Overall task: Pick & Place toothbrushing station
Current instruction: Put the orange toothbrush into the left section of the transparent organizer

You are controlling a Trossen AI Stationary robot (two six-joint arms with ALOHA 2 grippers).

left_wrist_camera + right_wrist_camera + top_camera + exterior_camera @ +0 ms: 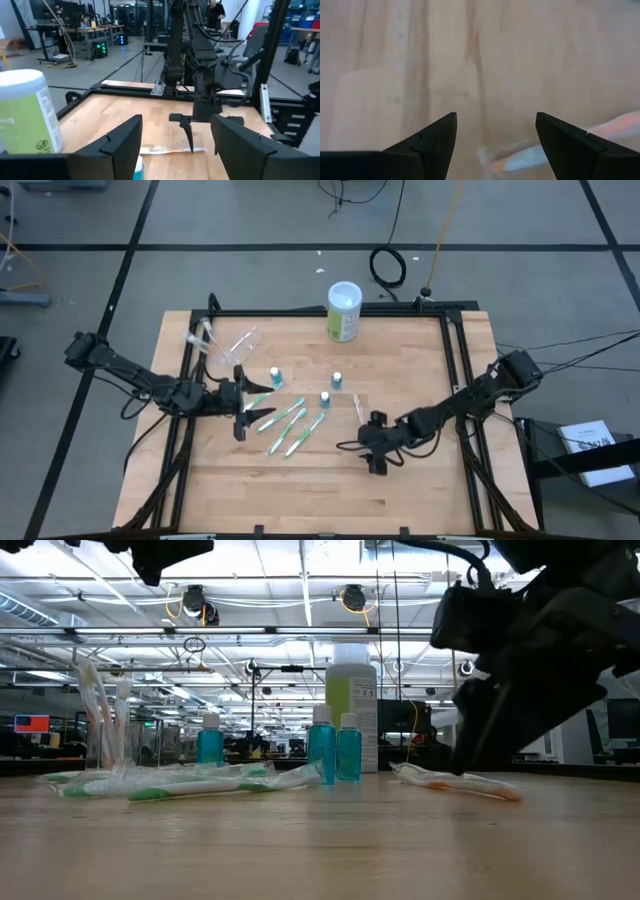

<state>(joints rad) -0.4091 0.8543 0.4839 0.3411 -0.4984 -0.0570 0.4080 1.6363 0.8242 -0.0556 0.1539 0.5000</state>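
The right gripper (378, 452) stands with its fingers spread apart and holds nothing; it is low over the bare wood, and the pale pinkish toothbrush (357, 407) in its clear wrapper lies just ahead of the fingertips, a little to one side, as the right wrist view shows (555, 152). The left gripper (243, 412) is also spread and empty, and it hovers right at the near end of the green-and-white toothbrushes (285, 425), which lie in a loose fan between the two grippers. Three teal tubes (325, 397) stand upright just beyond these brushes. The clear cup (238, 346) is behind the left gripper, toward the far left corner of the table (420, 490); it looks tilted or lying, with some wrapped brushes at its mouth, but I cannot tell this surely. In my judgement the work is at the picking step: most pieces are scattered and not yet gathered in the cup. The next move for the right gripper calls for a small shift forward and sideways to bring the pink brush between the fingers, then a descent until the tips almost touch the wood, because the brush is thin and flat. Open room is good around the right gripper, and the black frame rail (462, 380) is well apart from it. Around the left gripper it is tighter: brushes and tubes are near, and the green-and-white canister (343, 311) stands farther off by the far edge.
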